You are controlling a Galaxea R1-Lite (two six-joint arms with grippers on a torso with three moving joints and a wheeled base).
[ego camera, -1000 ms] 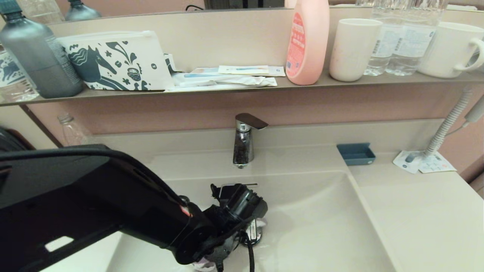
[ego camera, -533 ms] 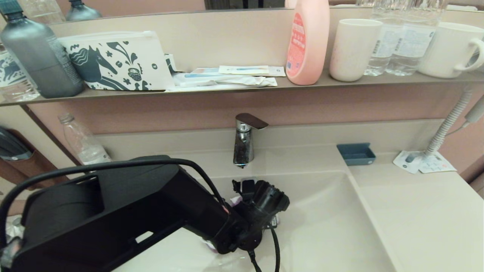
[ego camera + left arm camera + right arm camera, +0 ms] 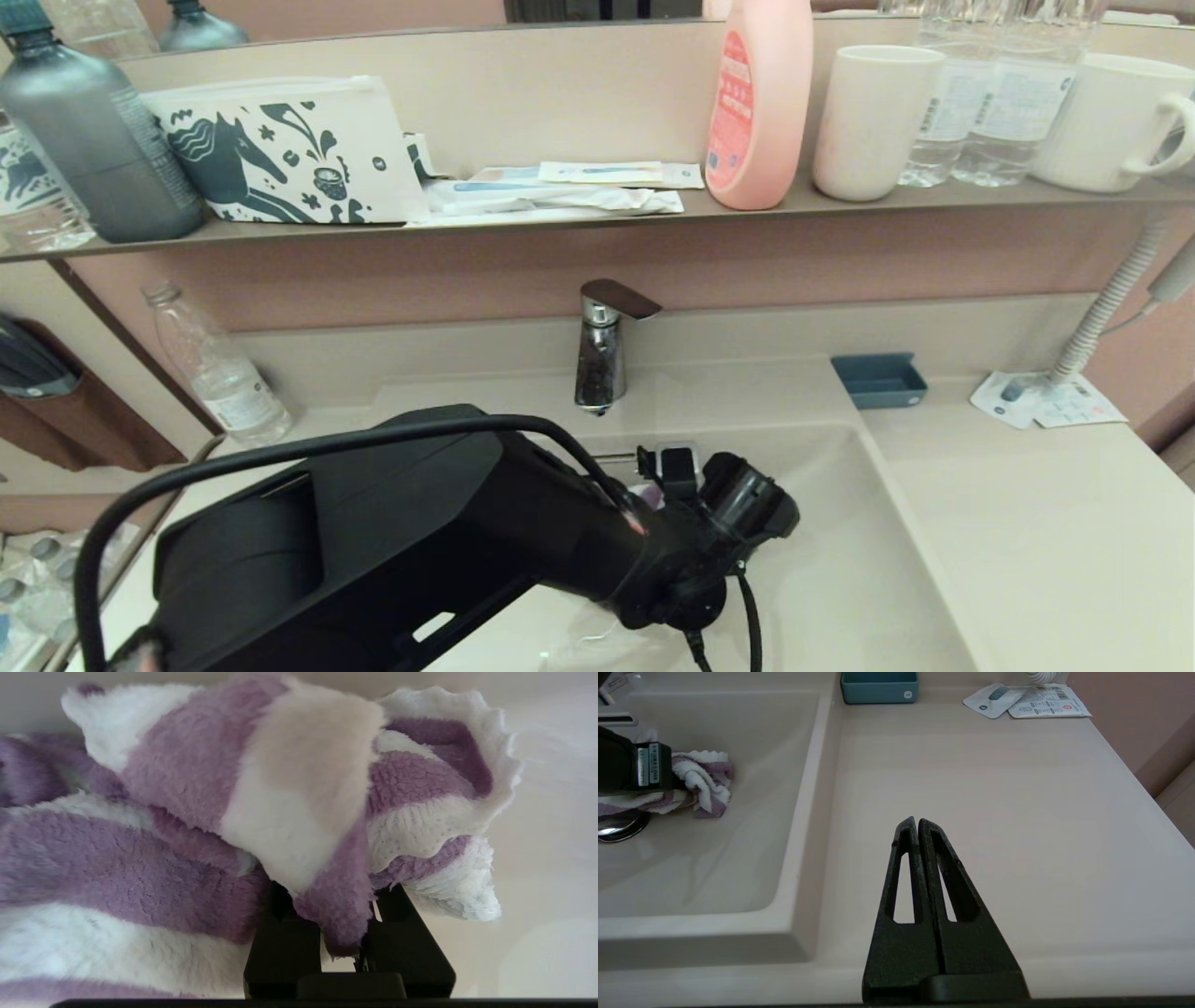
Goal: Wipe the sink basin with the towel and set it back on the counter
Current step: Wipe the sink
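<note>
The purple-and-white striped towel (image 3: 187,812) is bunched against the floor of the beige sink basin (image 3: 840,560). My left gripper (image 3: 343,914) is shut on a purple fold of it. In the right wrist view the towel (image 3: 705,779) bulges out in front of the left gripper, right of the chrome drain plug (image 3: 619,828). In the head view my left arm (image 3: 467,541) reaches across the basin and covers almost all of the cloth. My right gripper (image 3: 917,821) is shut and empty, hovering low over the counter (image 3: 994,788) right of the basin.
The chrome faucet (image 3: 602,350) stands behind the basin. A small blue tray (image 3: 879,380) and paper packets (image 3: 1046,401) lie at the back of the counter on the right. A clear bottle (image 3: 219,373) stands at the left. The shelf (image 3: 560,224) above carries bottles, cups and a pouch.
My left arm has swept the towel to the right. The grip on the towel is unchanged.
</note>
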